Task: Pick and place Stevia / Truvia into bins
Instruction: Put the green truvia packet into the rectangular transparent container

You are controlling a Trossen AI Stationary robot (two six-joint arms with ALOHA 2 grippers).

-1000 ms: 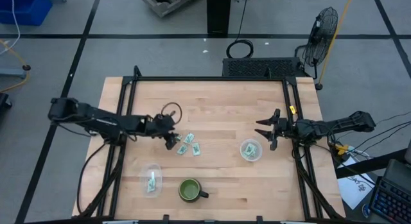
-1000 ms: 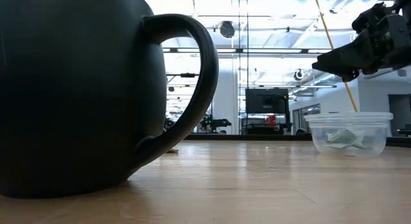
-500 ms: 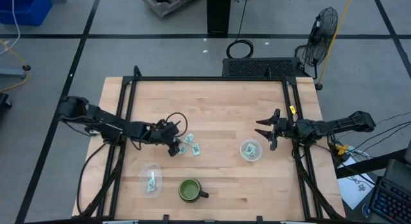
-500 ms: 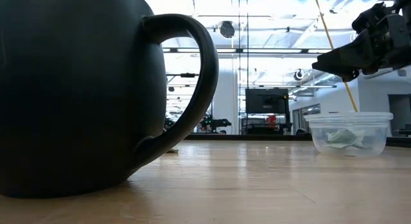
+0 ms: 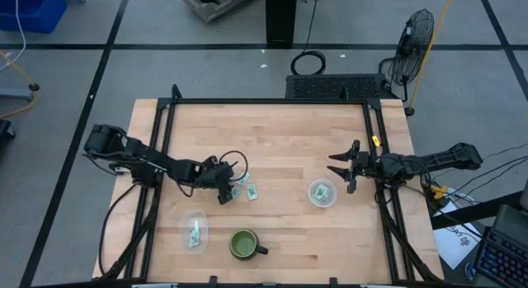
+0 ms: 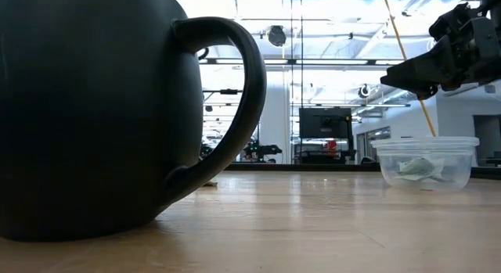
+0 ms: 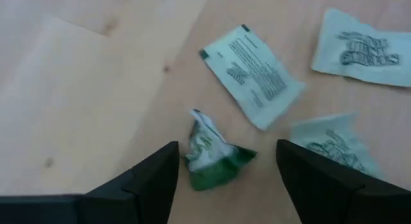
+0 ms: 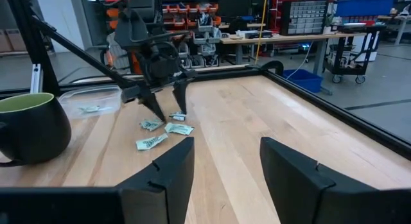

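Note:
Several pale green and white Stevia packets (image 5: 244, 186) lie flat on the wood near the table's middle. My left gripper (image 5: 222, 191) is low over them and open. In its wrist view its fingers (image 7: 154, 176) stand on either side of a crumpled packet (image 7: 212, 153) without touching it. Other packets (image 7: 253, 76) lie just beyond. The left clear cup (image 5: 195, 231) holds one packet. The right clear cup (image 5: 322, 193) holds a few. My right gripper (image 5: 337, 166) hovers open above the table beside the right cup, toward the far right.
A dark green mug (image 5: 244, 244) stands near the near edge, between the cups, and fills the left of the low view (image 6: 102, 109). A black frame rail (image 5: 272, 101) runs round the table. Bare wood lies between the packets and the right cup.
My left arm has reached lower over the table. Its gripper has moved a little toward the near edge, closing in on the packets. The packets, the cups and my right arm have stayed where they were.

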